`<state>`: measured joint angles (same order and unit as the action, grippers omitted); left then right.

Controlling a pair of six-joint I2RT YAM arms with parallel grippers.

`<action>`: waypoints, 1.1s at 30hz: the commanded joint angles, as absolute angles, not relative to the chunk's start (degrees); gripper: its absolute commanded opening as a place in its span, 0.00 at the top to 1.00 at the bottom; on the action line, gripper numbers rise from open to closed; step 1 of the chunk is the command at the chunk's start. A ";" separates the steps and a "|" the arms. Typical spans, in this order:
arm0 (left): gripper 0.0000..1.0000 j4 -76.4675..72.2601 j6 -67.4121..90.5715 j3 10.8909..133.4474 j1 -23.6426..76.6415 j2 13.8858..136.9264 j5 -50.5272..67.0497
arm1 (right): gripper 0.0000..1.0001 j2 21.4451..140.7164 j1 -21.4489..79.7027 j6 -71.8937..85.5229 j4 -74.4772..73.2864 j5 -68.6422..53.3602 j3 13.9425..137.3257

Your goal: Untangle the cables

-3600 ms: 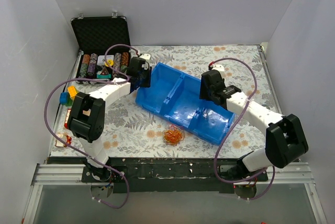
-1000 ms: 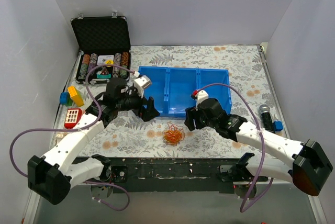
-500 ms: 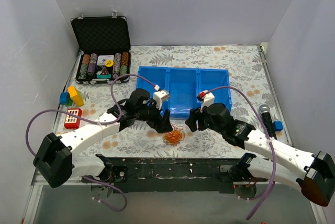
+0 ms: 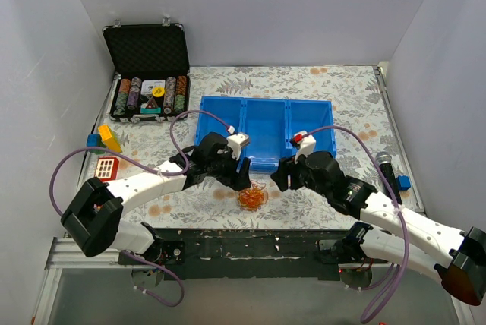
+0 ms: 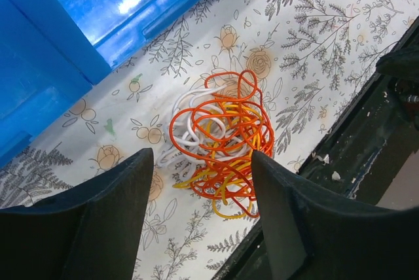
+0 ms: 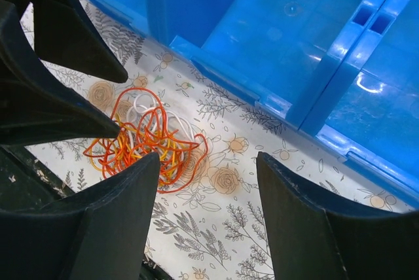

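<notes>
The cables (image 4: 252,197) are a fist-sized tangle of thin orange, red, yellow and white wires lying on the floral tablecloth near the front edge. They also show in the left wrist view (image 5: 219,137) and the right wrist view (image 6: 147,139). My left gripper (image 4: 241,181) is open and empty, just left of and above the tangle, which sits between its fingertips in its own view (image 5: 200,157). My right gripper (image 4: 279,178) is open and empty, to the right of the tangle (image 6: 208,162). The left gripper's fingers (image 6: 59,38) show beside the cables in the right wrist view.
A blue three-compartment bin (image 4: 266,131) stands just behind the cables. An open black case with poker chips (image 4: 148,74) is at the back left. Toy blocks (image 4: 106,139) and a red keypad toy (image 4: 106,167) lie at left, a microphone (image 4: 385,167) at right. The black table edge (image 5: 366,136) is close.
The blue bin was turned straight and set back earlier. Since then both arms have come forward; the left gripper has moved right, close to the cables, and the right gripper has shifted slightly.
</notes>
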<state>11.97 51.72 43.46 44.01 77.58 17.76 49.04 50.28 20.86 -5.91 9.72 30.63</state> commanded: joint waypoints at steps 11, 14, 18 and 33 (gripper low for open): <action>0.93 8.78 48.78 44.47 45.17 77.96 21.00 | 0.32 47.90 50.98 20.83 -5.36 10.37 30.41; 1.00 10.63 47.64 45.61 45.09 76.47 21.97 | 0.32 48.34 50.98 20.22 -4.57 9.06 30.59; 1.00 13.97 46.50 48.51 45.09 74.27 23.37 | 0.29 48.25 51.15 18.64 -1.85 4.84 30.67; 1.00 20.48 43.51 53.26 45.09 67.24 27.42 | 0.20 52.03 52.03 15.73 6.32 -5.54 31.38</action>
<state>18.48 45.45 51.46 44.86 70.70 25.91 52.03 51.40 16.95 0.49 -3.22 30.22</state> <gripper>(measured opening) 0.012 0.791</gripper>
